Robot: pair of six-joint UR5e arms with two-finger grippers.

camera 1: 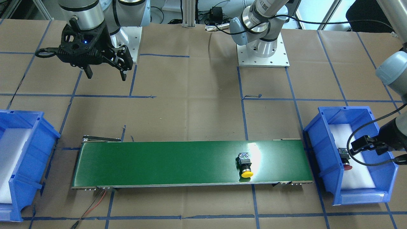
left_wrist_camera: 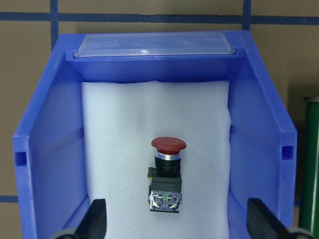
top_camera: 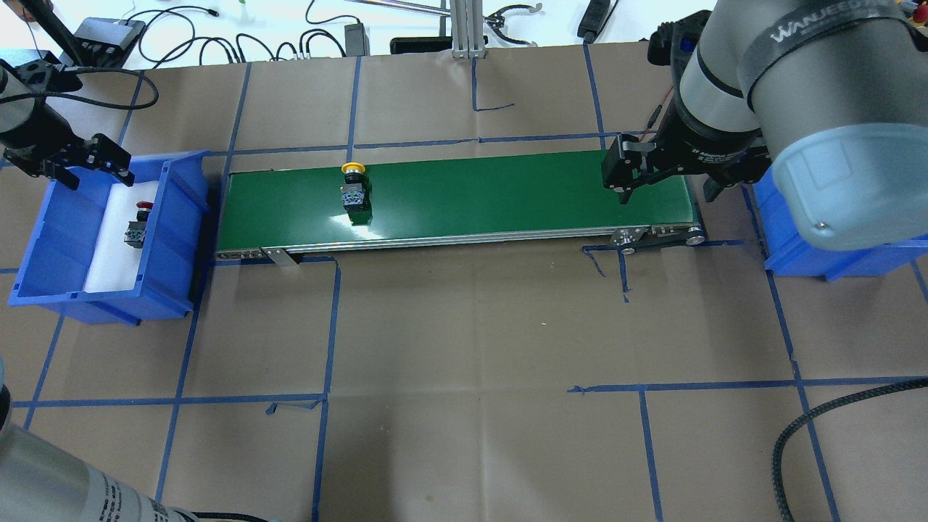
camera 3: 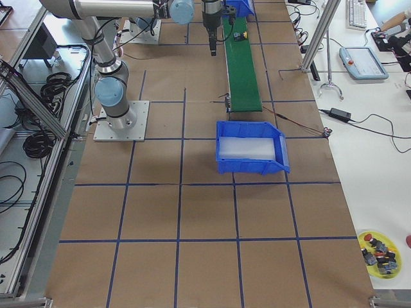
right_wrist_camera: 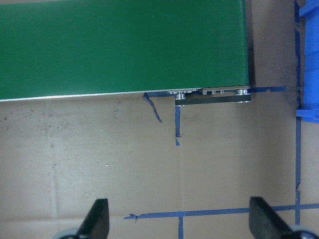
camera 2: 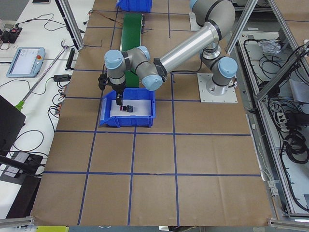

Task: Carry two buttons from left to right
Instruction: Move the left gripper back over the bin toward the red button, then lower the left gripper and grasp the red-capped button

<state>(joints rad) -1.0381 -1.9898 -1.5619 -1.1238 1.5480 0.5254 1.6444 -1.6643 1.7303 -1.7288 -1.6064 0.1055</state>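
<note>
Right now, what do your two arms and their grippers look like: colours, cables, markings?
Left arm and right arm: silver-grey tubes, pale blue joint caps; the right bears white lettering on a black band. Left gripper and right gripper: black, two-fingered. A black braided cable loops by the left wrist; a blue light glows on the right gripper.

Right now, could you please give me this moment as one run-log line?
yellow button on green belt | red button in left bin | left gripper open over bin | right gripper open, empty, near belt's right end
</note>
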